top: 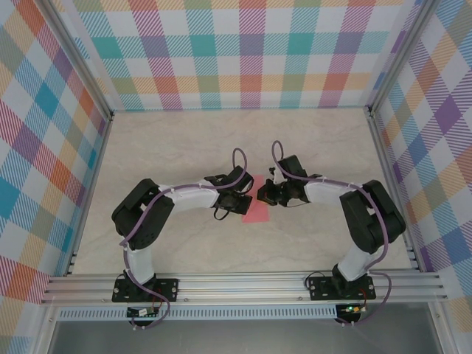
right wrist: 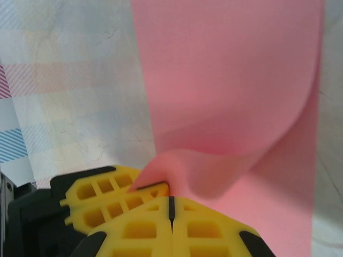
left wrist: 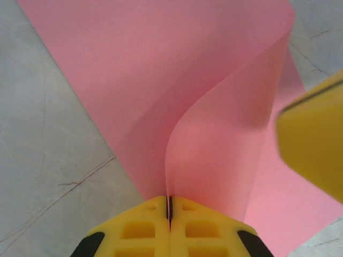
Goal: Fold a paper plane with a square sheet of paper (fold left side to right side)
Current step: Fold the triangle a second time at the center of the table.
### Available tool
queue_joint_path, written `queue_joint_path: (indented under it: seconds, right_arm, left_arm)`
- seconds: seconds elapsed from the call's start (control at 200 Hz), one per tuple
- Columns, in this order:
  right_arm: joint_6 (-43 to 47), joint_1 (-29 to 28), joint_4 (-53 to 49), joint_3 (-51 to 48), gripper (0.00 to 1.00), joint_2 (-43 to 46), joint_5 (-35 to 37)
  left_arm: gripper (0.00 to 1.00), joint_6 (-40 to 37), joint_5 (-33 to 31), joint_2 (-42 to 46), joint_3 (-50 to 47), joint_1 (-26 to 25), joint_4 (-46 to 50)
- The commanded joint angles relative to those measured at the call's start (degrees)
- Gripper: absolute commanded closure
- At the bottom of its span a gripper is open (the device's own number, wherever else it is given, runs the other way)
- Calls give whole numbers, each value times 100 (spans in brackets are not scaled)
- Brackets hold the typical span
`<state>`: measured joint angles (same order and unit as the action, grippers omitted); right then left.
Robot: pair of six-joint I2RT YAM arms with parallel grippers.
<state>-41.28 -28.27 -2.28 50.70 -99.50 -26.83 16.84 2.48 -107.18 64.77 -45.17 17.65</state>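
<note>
I see the square sheet of thin salmon-pink paper (top: 257, 209) near the middle of the pale marbled table (top: 169, 147), between the two arms. The left gripper (left wrist: 170, 206) is at its 9 o'clock side, with the yellow fingers (left wrist: 144, 230) pressed together on the edge of the sheet, which rises from them in a soft curl. The right gripper (right wrist: 171, 206) is at the 2 o'clock side, its fingers closed too, but they hold nothing, just above the sheet near the other gripper. I judge the fold to be only begun. To do it well, I should carry the edge over towards 3 o'clock in a low arc, and let go only when the edges meet.
</note>
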Motion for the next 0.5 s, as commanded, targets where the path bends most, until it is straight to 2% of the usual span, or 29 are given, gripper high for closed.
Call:
queue_joint_path:
  seconds: [0.0, 0.5]
  right_arm:
    - [-39, -83, 187, 212, 96, -245, -170]
    - [432, -100, -417, 358, 95, -570, 383]
  left_arm:
    - [100, -67, 102, -142, 88, 64, 45]
    - [99, -88, 119, -147, 123, 35, 91]
